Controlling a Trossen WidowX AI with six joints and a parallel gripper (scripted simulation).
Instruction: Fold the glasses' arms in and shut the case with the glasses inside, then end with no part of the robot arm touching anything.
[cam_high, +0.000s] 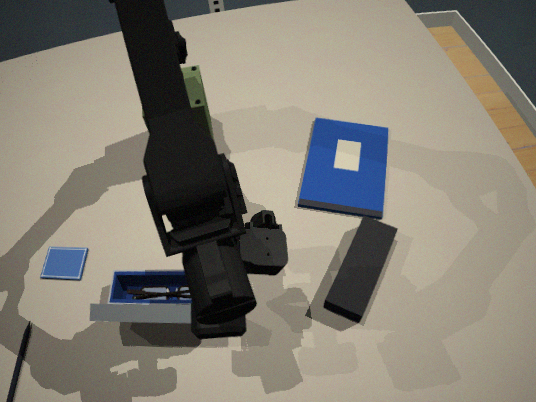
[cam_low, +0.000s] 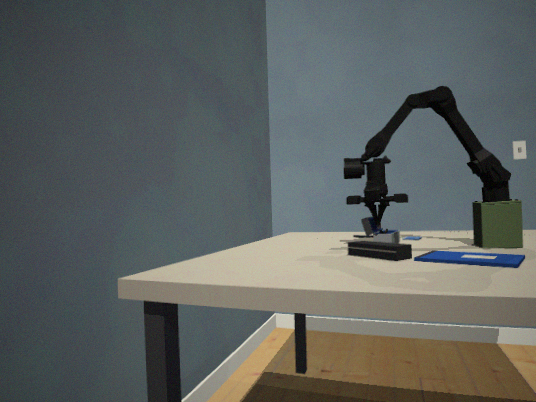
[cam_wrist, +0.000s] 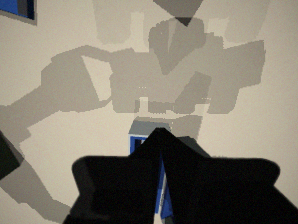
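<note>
Pincer pinched fully together on nothing, pointing straight down over the open case from the arched arm.

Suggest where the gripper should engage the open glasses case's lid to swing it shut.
Take the grey lid along its long free edge, the side away from the blue tray, coming from above and pushing toward the tray. The lid stands tilted outward beside the tray, so that edge gives most leverage. The shut gripper holds nothing.
</note>
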